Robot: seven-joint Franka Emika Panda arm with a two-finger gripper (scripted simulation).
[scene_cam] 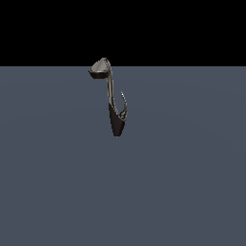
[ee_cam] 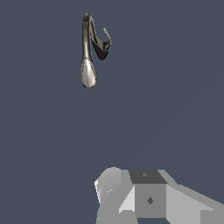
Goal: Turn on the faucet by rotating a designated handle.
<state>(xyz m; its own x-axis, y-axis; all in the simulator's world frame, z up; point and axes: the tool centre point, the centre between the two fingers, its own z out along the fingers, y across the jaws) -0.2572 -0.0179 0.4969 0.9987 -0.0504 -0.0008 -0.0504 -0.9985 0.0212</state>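
The faucet [scene_cam: 116,122] stands on the grey floor with a dark brown tapered body, a thin grey neck and a broad grey-beige spout head [scene_cam: 100,68]. The handle [scene_cam: 124,103] is a thin curved silvery hook rising from the body on the exterior view's right. In the wrist view the faucet [ee_cam: 101,49] appears with its spout head [ee_cam: 88,73] and handle [ee_cam: 106,34]. My gripper [ee_cam: 148,197] shows only as grey blocky parts at the picture's edge, well apart from the faucet and touching nothing. Its jaws are not clear. It is out of the exterior view.
A flat dark grey-blue floor [scene_cam: 182,182] surrounds the faucet. A black background lies beyond its far edge.
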